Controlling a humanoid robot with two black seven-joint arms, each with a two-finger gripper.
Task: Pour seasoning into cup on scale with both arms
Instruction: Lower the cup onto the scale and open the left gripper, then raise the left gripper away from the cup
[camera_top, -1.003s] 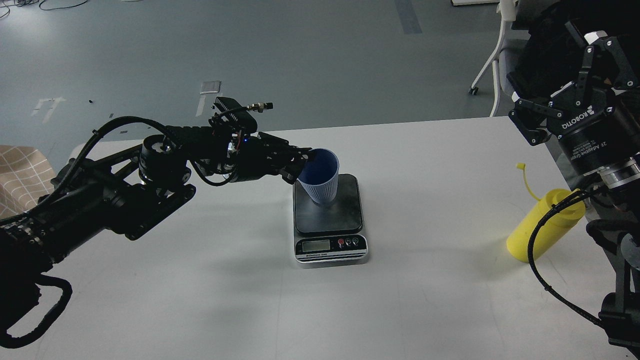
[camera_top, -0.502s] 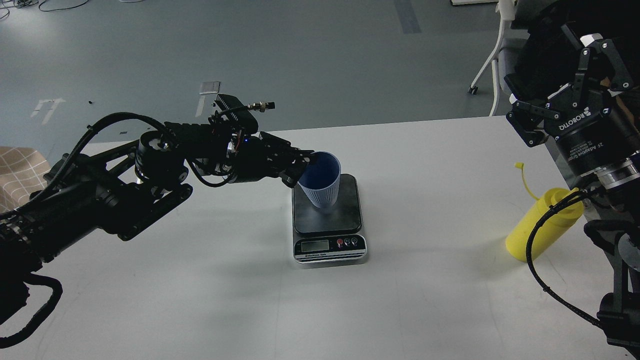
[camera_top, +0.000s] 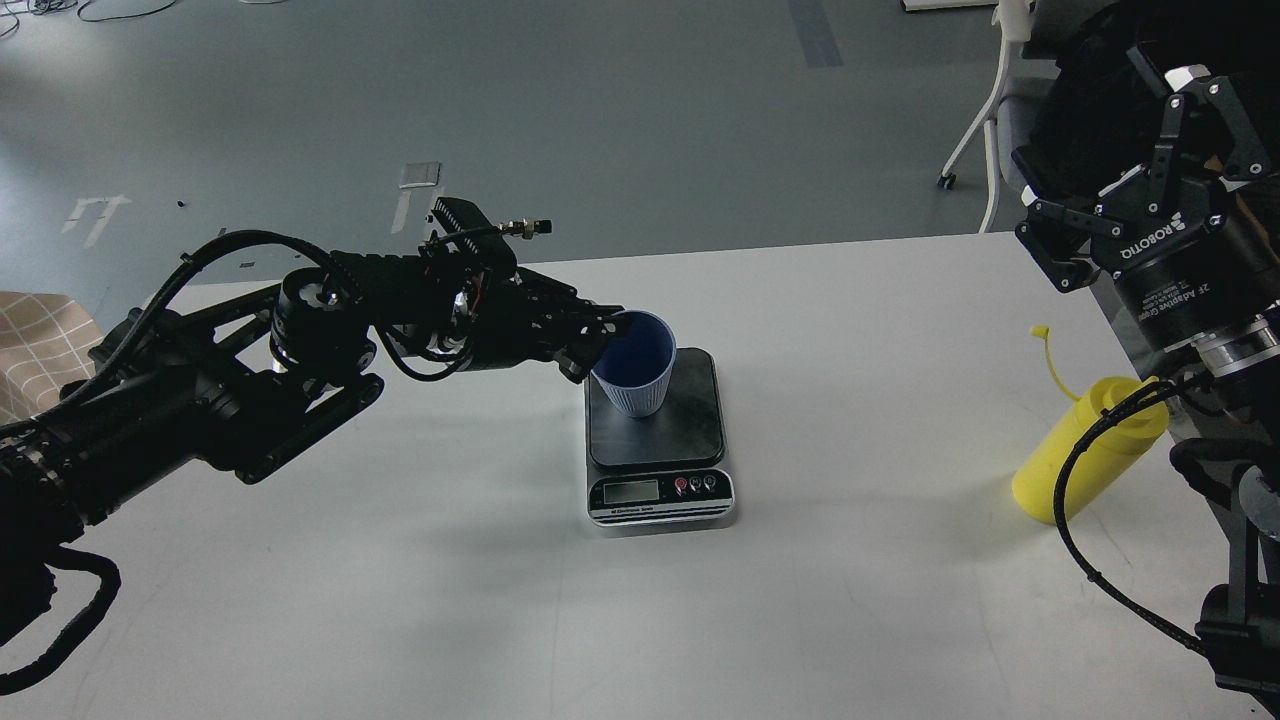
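Note:
The light blue ribbed cup (camera_top: 633, 375) stands on the black platform of the scale (camera_top: 657, 440) at the table's middle. My left gripper (camera_top: 598, 338) reaches in from the left and is letting go of the cup's left rim. The yellow seasoning bottle (camera_top: 1085, 450) stands at the right side of the table, its tethered cap (camera_top: 1042, 332) hanging open, partly crossed by a black cable. My right gripper (camera_top: 1110, 165) is open and empty, held high above and behind the bottle, well apart from it.
The white table (camera_top: 850, 600) carries only the scale and the bottle. A white chair leg (camera_top: 975, 130) and grey floor lie beyond the far edge. A beige checked cloth (camera_top: 40, 345) is at the far left.
My left gripper has turned the cup more upright on the scale platform. The right arm and the bottle have barely moved.

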